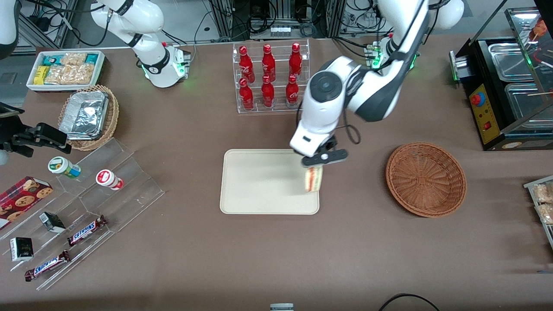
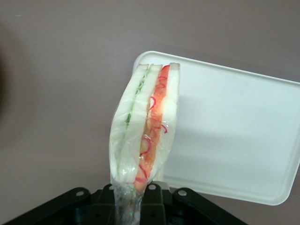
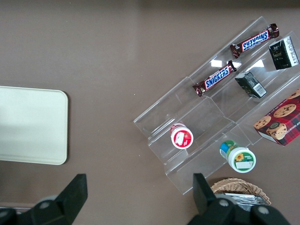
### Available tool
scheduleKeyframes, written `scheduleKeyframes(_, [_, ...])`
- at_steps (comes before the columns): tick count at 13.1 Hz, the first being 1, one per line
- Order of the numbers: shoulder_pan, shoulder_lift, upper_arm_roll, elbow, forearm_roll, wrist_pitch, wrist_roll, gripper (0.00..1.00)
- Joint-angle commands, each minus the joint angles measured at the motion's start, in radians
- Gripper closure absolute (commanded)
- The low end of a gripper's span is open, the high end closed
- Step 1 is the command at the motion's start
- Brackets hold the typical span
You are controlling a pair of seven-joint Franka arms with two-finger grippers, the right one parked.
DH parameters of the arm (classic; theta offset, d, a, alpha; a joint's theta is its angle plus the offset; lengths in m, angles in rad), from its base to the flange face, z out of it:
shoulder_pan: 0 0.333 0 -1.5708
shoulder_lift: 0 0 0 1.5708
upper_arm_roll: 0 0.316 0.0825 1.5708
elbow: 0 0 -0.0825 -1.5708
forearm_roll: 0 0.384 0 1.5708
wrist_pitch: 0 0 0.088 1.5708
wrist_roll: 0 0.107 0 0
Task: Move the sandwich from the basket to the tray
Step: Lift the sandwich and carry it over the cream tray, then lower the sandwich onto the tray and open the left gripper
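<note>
My left gripper (image 1: pixel 314 166) is shut on the sandwich (image 1: pixel 313 179), a plastic-wrapped wedge of pale bread with red-orange and green filling. It holds the sandwich by its wrapper end, hanging above the edge of the cream tray (image 1: pixel 255 181) nearest the basket. In the left wrist view the sandwich (image 2: pixel 145 126) stands up from the black fingers (image 2: pixel 157 206), with the tray (image 2: pixel 234 131) below it. The reddish-brown wicker basket (image 1: pixel 426 179) sits empty toward the working arm's end of the table. The tray also shows in the right wrist view (image 3: pixel 30 124).
A clear rack of red bottles (image 1: pixel 270 75) stands farther from the camera than the tray. A clear stepped stand (image 1: pixel 86 207) with snack bars, cups and a cookie box lies toward the parked arm's end, with a lighter foil-filled basket (image 1: pixel 88 116) and a white snack bin (image 1: pixel 65 69). A black appliance (image 1: pixel 505 90) stands near the basket.
</note>
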Motion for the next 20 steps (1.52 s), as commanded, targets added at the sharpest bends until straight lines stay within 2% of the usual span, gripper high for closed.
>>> scheduleKeyframes(1, [-0.037,0.087,0.014,0.052,0.004,0.043,-0.02,1.0])
scheduleKeyframes(7, [-0.072,0.206,0.014,0.055,0.096,0.147,-0.067,0.99])
scheduleKeyframes(11, [-0.08,0.233,0.016,0.049,0.098,0.179,-0.074,0.93])
scheduleKeyframes(13, [-0.078,0.246,0.016,0.046,0.099,0.198,-0.074,0.86])
scheduleKeyframes(14, [-0.078,0.246,0.016,0.044,0.099,0.199,-0.074,0.73])
scheduleKeyframes(16, [-0.077,0.244,0.017,0.044,0.099,0.198,-0.07,0.07])
scheduleKeyframes(18, [-0.071,0.227,0.02,0.044,0.098,0.179,-0.07,0.0])
scheduleKeyframes(20, [-0.061,0.185,0.023,0.056,0.096,0.092,-0.072,0.0])
